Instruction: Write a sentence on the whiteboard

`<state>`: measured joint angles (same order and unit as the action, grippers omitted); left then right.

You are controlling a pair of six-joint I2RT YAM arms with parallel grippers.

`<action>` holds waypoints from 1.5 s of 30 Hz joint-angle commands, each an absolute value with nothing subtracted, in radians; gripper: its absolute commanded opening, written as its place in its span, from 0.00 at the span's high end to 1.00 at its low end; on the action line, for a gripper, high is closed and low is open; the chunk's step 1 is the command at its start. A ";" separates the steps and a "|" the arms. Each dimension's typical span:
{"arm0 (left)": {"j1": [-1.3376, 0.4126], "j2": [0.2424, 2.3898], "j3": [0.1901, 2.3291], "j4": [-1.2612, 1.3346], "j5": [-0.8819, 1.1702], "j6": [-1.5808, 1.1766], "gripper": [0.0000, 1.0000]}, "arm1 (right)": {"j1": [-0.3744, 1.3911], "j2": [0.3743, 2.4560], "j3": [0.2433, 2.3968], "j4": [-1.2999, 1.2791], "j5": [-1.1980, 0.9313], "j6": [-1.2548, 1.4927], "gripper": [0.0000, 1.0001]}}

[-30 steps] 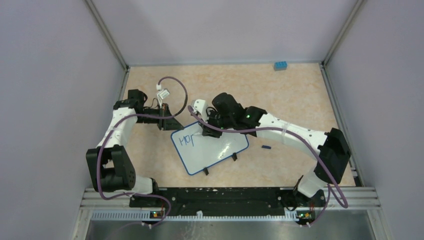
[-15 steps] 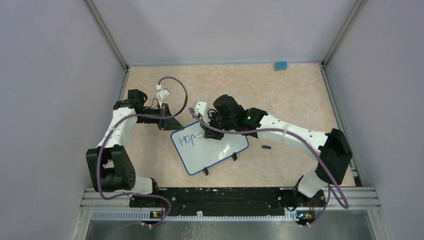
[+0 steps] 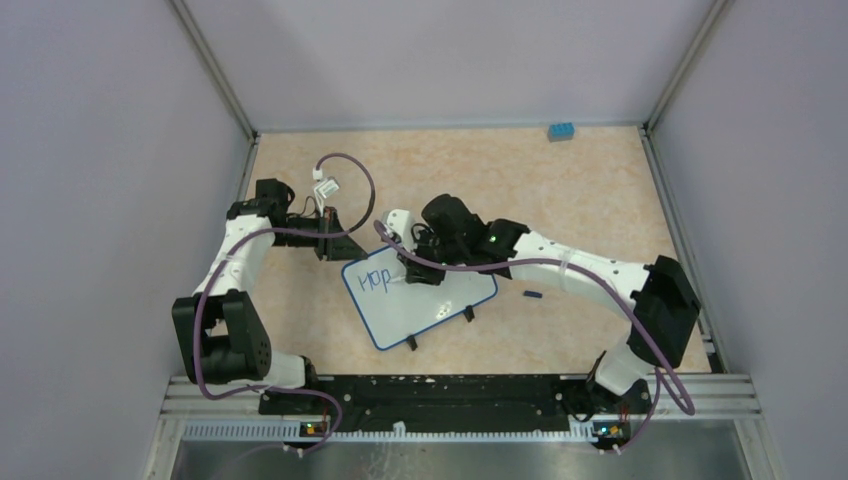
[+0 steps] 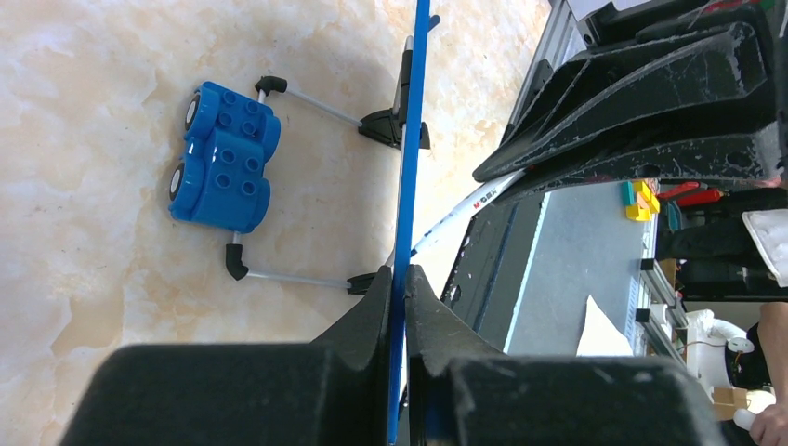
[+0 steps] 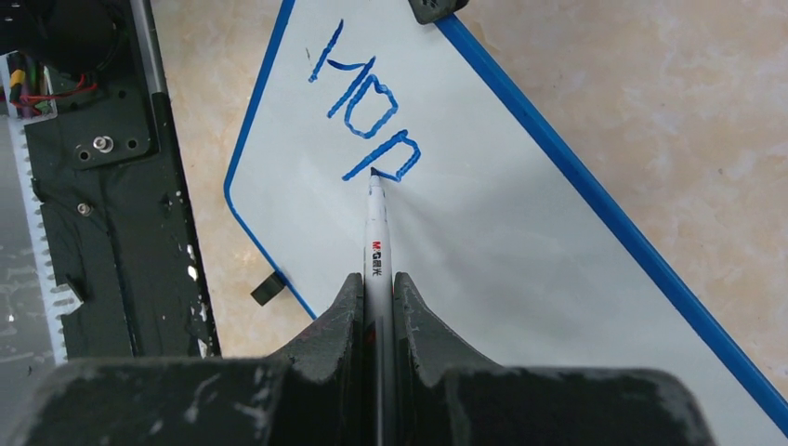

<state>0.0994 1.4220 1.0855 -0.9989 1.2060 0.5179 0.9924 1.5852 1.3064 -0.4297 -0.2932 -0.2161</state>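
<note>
The whiteboard point(image 3: 445, 297) lies tilted mid-table, white with a thin blue rim. Blue marker letters reading "Hop" point(image 3: 376, 281) sit near its far-left corner; the rest of the sentence does not show. My left gripper point(image 3: 340, 247) is shut on the board's far-left rim, seen edge-on in the left wrist view point(image 4: 406, 283). My right gripper point(image 3: 415, 268) is shut on a white marker point(image 5: 376, 232). The marker's tip touches the "p" of the blue letters point(image 5: 358, 111) on the whiteboard point(image 5: 520, 242). The right gripper point(image 5: 377, 283) hovers just above the board.
A blue toy brick point(image 3: 560, 131) sits at the far right corner and shows beyond the board's clip feet point(image 4: 223, 158). A small dark cap-like piece point(image 3: 533, 294) lies right of the board. Grey walls enclose the table; a black rail point(image 3: 450, 395) runs along the near edge.
The right gripper and marker shifted slightly toward the near edge over the board. The third letter went from a single stroke to a full "p". The left arm stayed put.
</note>
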 commanded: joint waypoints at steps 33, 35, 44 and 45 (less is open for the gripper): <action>0.087 1.391 1.071 -1.012 1.203 0.508 1.00 | 0.970 1.533 1.320 -0.400 -0.263 -0.236 1.00; 0.087 1.392 1.071 -1.011 1.202 0.509 1.00 | 0.965 1.540 1.318 -0.395 -0.258 -0.239 1.00; 0.087 1.395 1.071 -1.010 1.201 0.507 1.00 | 0.949 1.553 1.306 -0.393 -0.258 -0.246 1.00; 0.087 1.396 1.071 -1.010 1.201 0.508 1.00 | 0.948 1.554 1.306 -0.394 -0.258 -0.247 1.00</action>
<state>0.0975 1.4216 1.0855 -0.9993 1.2114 0.5045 0.9607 1.5425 1.3148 -0.4339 -0.2626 -0.2348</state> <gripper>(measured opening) 0.080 0.086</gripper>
